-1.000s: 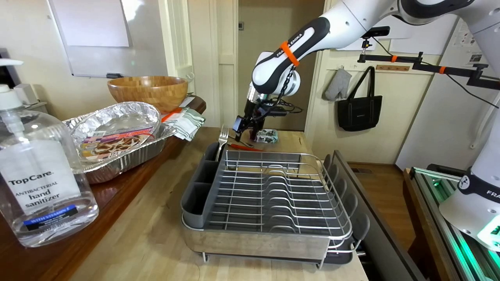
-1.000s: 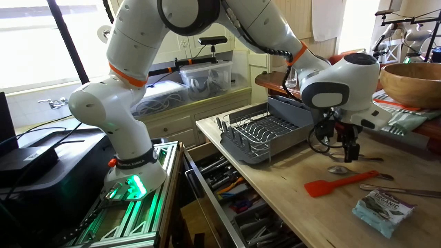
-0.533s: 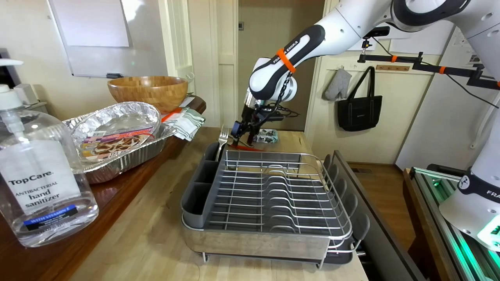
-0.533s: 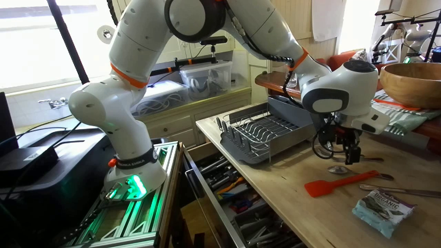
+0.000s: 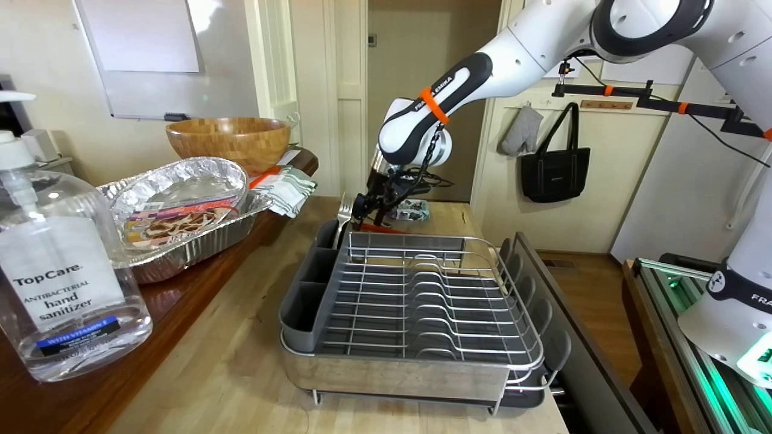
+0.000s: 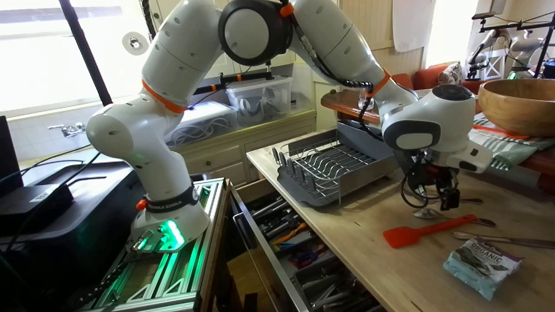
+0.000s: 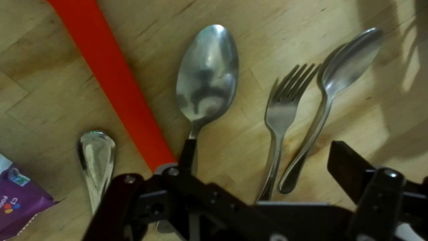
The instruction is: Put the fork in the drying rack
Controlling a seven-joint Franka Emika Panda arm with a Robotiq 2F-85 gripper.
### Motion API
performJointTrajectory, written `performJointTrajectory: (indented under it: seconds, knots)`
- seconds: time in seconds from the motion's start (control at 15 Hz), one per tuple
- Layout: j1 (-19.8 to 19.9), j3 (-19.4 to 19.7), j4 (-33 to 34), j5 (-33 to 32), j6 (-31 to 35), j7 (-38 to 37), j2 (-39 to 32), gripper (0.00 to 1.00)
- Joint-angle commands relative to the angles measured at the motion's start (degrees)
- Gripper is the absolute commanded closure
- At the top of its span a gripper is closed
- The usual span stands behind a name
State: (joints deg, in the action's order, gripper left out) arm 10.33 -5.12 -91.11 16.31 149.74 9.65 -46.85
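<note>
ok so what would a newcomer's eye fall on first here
Probably the white robot arm, arched across both exterior views, then the wire drying rack on the wooden table. In the wrist view, the red spatula likely jumps out, slanting from upper left. Further right, the fork lies pointing away from the open hand.

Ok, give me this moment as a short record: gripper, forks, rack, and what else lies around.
Gripper: open, above the table, holding nothing
Fork: lying on the table between a spoon and another spoon
Drying rack: on the same table
Second fork: tines up in the rack's cutlery holder
Also on table: red spatula, packet
Task status: table fork not yet in the rack
</note>
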Motion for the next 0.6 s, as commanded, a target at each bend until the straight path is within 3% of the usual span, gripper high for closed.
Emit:
performJointTrajectory:
  seconds: [0.0, 0.47, 0.53]
  knots:
    - [0.5, -0.5, 3.7, -1.6, 1.4, 1.2, -3.5, 0.0]
    - [-0.2, 0.2, 7.5, -5.0, 0.1, 1.9, -6.4, 0.0]
    - [-0.3, 0.3, 7.8, -5.5, 0.0, 1.8, -6.7, 0.05]
